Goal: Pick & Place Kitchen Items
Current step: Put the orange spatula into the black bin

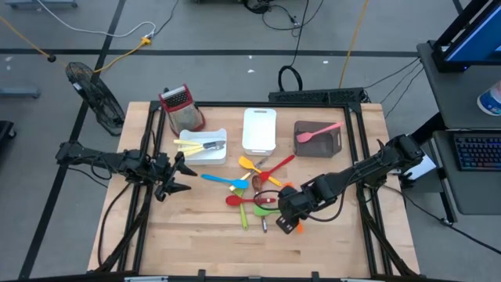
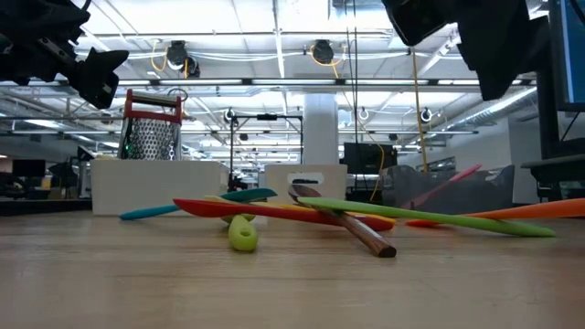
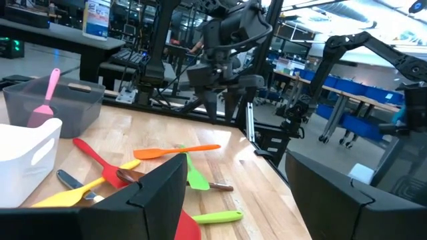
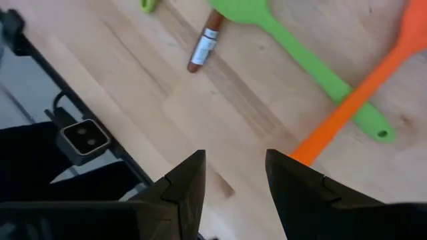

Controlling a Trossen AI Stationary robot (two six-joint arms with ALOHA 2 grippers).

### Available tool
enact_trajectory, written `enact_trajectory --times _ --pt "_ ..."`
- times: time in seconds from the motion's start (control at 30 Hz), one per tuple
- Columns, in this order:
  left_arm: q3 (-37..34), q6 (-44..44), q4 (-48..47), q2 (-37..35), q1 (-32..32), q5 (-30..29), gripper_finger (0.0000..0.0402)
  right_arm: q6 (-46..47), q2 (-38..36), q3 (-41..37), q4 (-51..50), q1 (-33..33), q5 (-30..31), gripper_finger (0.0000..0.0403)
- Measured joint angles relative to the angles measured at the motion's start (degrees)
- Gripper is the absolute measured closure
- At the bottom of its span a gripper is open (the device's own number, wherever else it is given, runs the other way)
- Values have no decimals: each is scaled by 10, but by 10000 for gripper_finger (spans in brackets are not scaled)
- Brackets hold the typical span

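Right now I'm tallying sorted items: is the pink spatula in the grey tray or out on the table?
In. The pink spatula lies inside the grey tray.

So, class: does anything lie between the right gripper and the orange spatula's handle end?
Nothing visible does. The right gripper is open above bare wood, with the orange spatula handle end just beyond its fingertips. The green spatula lies alongside, farther up the handle, not across its end.

Table inventory, as we count it:
We see three trays: two white (image 1: 205,154) (image 1: 259,130), one grey (image 1: 319,143); one box grater (image 1: 182,107); one pink spatula (image 1: 318,131); roughly ten utensils (image 1: 254,190), overlapping so count's loose.
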Motion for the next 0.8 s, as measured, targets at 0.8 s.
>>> enact_trajectory --times 0.8 --pt "0 12 0 0 0 0 144 -55 0 0 176 -1 11 250"
